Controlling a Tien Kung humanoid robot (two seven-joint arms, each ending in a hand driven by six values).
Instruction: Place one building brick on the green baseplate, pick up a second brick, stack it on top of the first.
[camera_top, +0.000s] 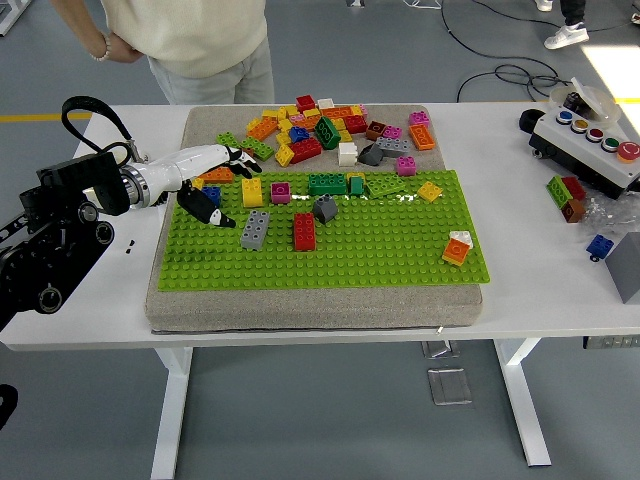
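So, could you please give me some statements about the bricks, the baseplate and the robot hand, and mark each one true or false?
1. The left hand is over the left end of the green baseplate, with fingers spread and holding nothing. True.
2. The red brick lies off the baseplate, on the white table. False: it sits on the baseplate, right beside the grey brick.
3. A heap of loose bricks lies on the pad beyond the baseplate's far edge. True.
4. The right hand is pressing a brick near the orange and white brick. False: no right hand is in view.
5. A person stands at the table's far side. True.
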